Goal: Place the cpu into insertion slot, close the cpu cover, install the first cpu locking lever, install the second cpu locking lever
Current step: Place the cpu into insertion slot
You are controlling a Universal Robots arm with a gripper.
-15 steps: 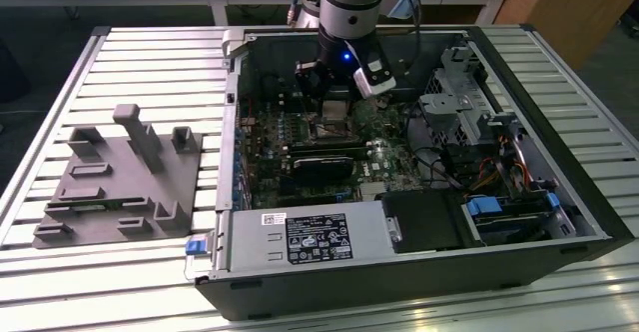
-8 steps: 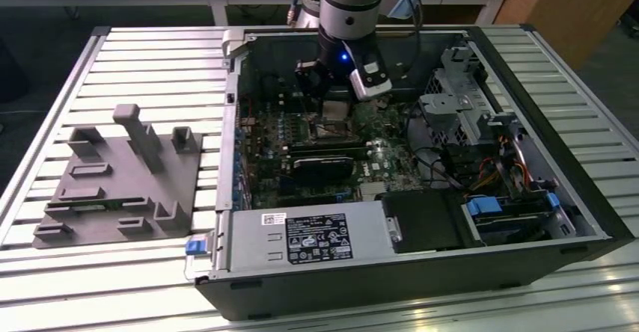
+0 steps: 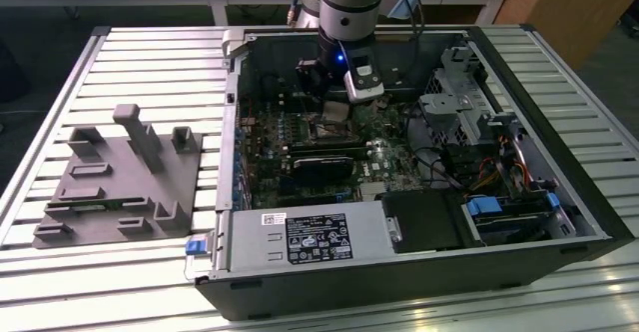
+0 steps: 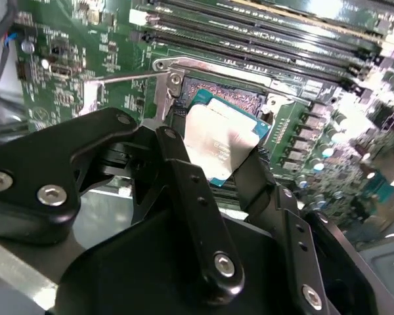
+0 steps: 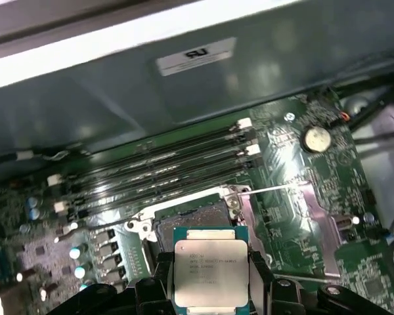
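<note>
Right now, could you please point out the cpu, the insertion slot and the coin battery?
cpu (image 5: 210,272): first wrist view, metal face.
insertion slot (image 5: 192,216): first wrist view, dark centre.
coin battery (image 5: 316,138): first wrist view, round face.

My arm (image 3: 345,3) is a silver-grey tube with a black wrist (image 3: 334,46) and blue light (image 3: 340,57); my gripper (image 4: 220,154) is black bars (image 4: 197,210) with silver screws (image 4: 52,194).

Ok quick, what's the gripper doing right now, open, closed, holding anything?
Gripper: shut on the cpu, holding it by its edges just above the insertion slot.
</note>
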